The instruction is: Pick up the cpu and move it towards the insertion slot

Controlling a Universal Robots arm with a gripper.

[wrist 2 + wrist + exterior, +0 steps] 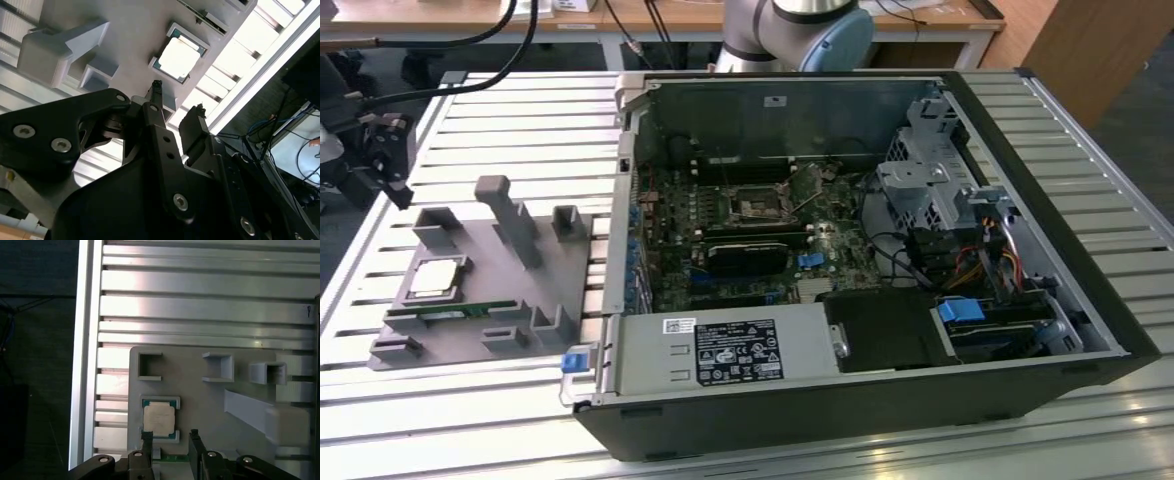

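Hovering claw: the gripper (170, 434) hangs over the grey holder (200, 385), its two black fingers (159, 125) spread apart with nothing between them.
Cpu: the cpu (159, 419) lies flat, silver side up, in its square nest on the holder, at the exterior view's left, well apart from the open computer case (854, 420). In both wrist views it sits just beyond the fingertips, not between them.
Insertion slot: the insertion slot (757, 205) sits on the board inside the case, toward its far side.
Neighbour: a green memory stick (447, 312) lies just beside the chip, on its near side.
Step in hand: the reach, by my reckoning; nothing is lifted.
Doing it well: line the fingers up over two opposite edges, come down square, and stay clear of the nest's corner lips and the stick.
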